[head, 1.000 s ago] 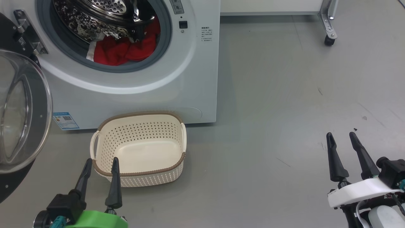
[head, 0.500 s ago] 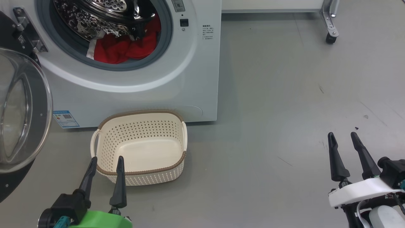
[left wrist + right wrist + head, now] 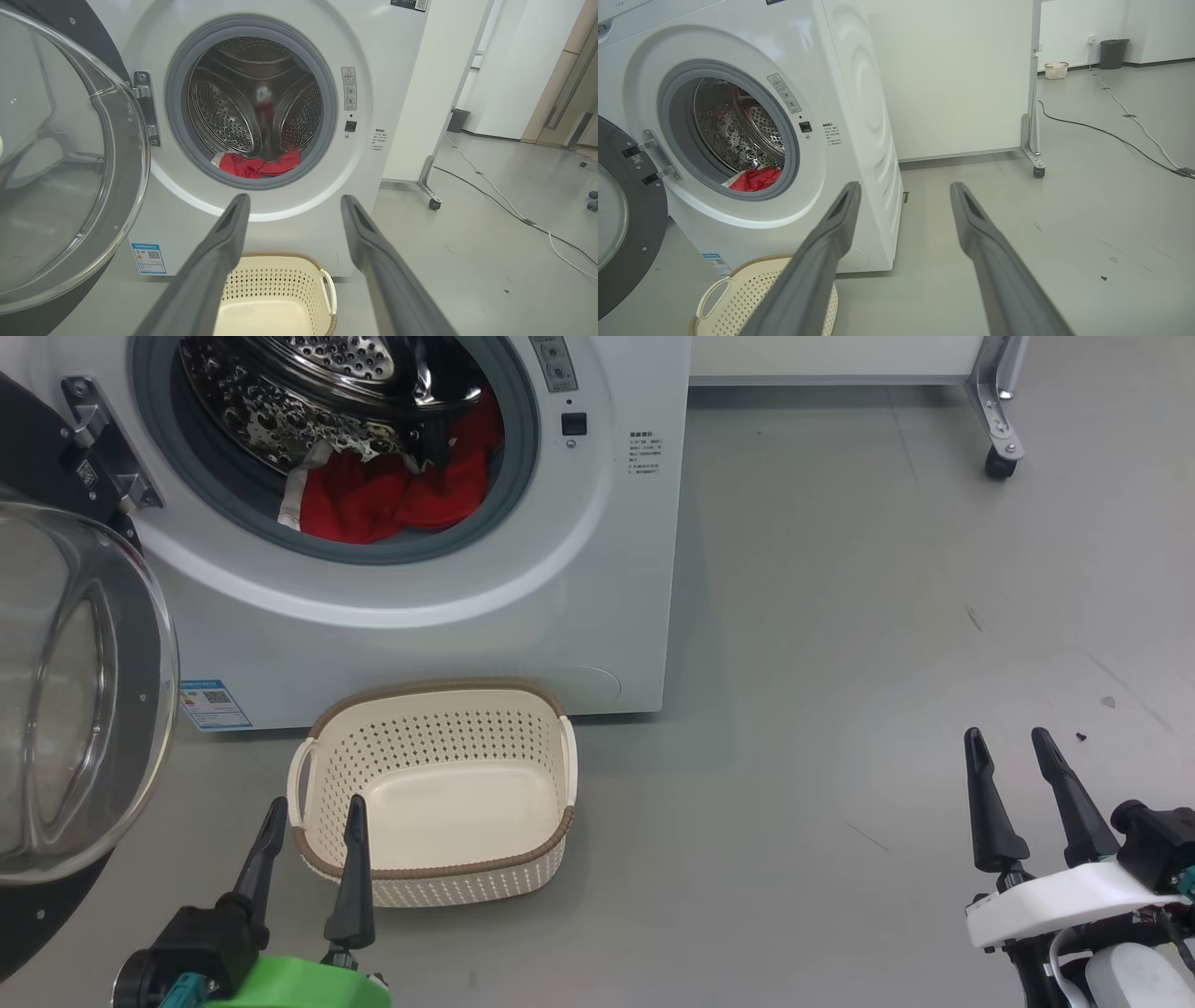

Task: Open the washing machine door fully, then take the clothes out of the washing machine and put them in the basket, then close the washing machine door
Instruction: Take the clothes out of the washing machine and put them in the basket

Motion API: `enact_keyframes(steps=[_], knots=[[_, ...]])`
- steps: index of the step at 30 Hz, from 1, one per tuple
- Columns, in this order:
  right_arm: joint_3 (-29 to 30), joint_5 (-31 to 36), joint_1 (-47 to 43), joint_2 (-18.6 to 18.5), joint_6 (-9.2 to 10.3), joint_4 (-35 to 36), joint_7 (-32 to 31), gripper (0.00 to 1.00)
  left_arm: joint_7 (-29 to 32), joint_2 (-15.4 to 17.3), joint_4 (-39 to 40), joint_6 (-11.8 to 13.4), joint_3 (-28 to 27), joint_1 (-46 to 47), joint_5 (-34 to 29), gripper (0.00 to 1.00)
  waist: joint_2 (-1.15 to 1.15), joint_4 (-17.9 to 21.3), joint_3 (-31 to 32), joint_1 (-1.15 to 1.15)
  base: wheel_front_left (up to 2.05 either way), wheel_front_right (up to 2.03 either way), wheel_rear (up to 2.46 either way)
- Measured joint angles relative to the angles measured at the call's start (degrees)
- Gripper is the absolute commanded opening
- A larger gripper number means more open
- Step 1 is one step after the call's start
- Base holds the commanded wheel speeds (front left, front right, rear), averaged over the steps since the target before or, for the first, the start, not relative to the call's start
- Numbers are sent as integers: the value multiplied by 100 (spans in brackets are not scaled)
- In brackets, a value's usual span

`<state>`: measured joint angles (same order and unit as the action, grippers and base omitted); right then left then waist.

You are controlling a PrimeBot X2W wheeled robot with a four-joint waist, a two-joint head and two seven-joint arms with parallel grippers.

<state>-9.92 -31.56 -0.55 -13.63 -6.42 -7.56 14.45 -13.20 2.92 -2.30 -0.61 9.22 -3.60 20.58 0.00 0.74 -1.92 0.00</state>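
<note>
The white washing machine (image 3: 597,569) fills the upper left of the head view. Its door (image 3: 84,691), with a black rim and clear glass bowl, hangs swung out at the left. Red clothes (image 3: 392,495) with a white part lie at the bottom of the steel drum (image 3: 254,112). The cream basket (image 3: 434,793) sits empty on the floor before the machine. My left gripper (image 3: 316,812) hovers open at the basket's near left corner. Over bare floor at the lower right, my right gripper (image 3: 1008,742) is open too.
A white panel on a metal leg with a caster (image 3: 999,462) stands behind and to the right of the machine. Cables (image 3: 1111,135) run across the grey floor farther right. A small basket and a grey bin (image 3: 1113,53) stand by the far wall.
The whole head picture has shifted right and down, so the camera moved. The left gripper's tips stand slightly farther left against the basket; the right gripper is unchanged.
</note>
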Motion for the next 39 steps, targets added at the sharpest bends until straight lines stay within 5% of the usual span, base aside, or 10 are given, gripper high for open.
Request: enact_keyframes(steps=[39], knots=[[3, 46, 1, 88, -9, -101, 0, 100, -7, 7, -63, 32, 115, -1, -153, 100, 0, -39, 76, 0, 109, -113, 3]])
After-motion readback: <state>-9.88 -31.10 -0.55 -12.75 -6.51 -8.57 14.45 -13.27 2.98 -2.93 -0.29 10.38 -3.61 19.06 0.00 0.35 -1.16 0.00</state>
